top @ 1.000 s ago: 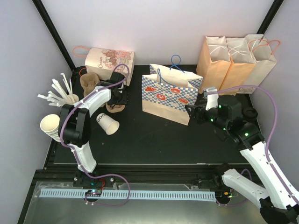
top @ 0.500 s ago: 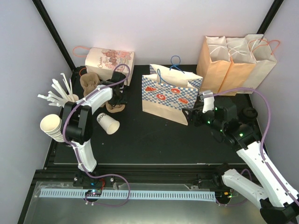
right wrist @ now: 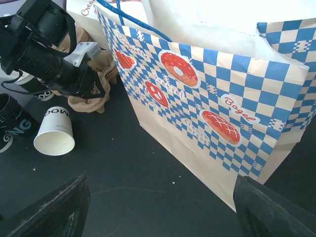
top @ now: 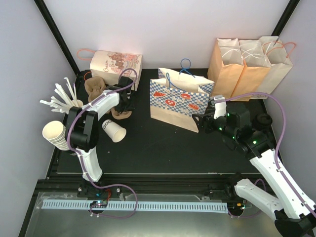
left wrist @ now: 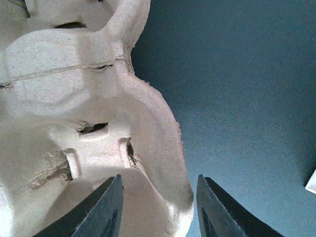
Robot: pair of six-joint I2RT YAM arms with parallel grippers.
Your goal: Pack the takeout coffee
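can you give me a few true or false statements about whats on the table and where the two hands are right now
1. The blue checked bag stands upright with its mouth open. True.
2. The white cup near the left arm stands upright with a lid on. False: it lies on its side, open and lidless.
3. The left hand has its fingers on either side of the edge of a brown pulp carrier. True.
4. The right hand is holding the checked bag by its handles. False: it is open and empty, just short of the bag's right end.
5. Three tan paper bags stand in the far right corner. True.
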